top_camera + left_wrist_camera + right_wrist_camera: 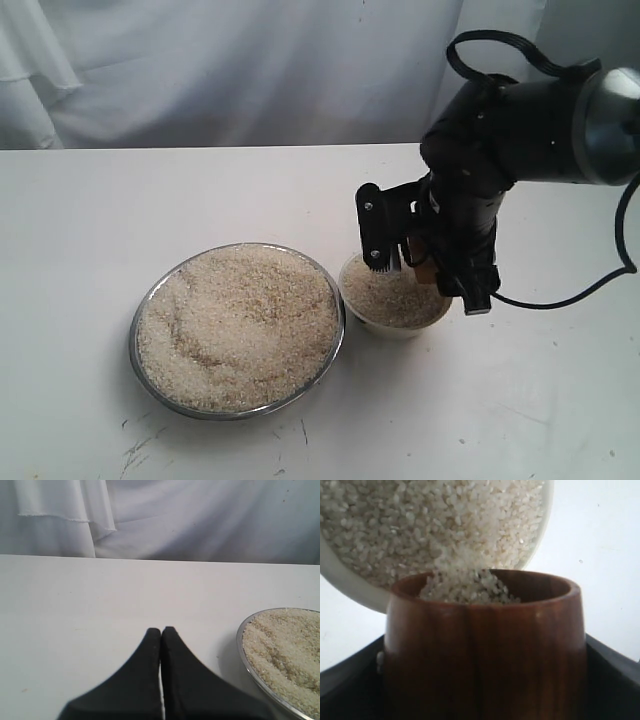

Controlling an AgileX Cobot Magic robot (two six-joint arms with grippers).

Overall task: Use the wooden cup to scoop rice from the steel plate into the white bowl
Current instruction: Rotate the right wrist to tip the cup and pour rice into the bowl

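Observation:
The steel plate (135, 335) lies left of centre, heaped with rice (240, 325); its rim (243, 647) and rice (290, 645) also show in the left wrist view. Just right of it stands the white bowl (400, 328), holding rice (385, 295). My right gripper (420, 258) hangs over the bowl, shut on the wooden cup (426, 264). In the right wrist view the cup (485, 650) is tipped toward the bowl (350, 587), and rice (465, 585) streams from its mouth into it. My left gripper (161, 630) is shut and empty above bare table, beside the plate.
A white table (100, 220) carries everything, with a white curtain (250, 70) behind it. A black cable (560, 297) trails from the right arm over the table to the right of the bowl. The left arm is outside the exterior view.

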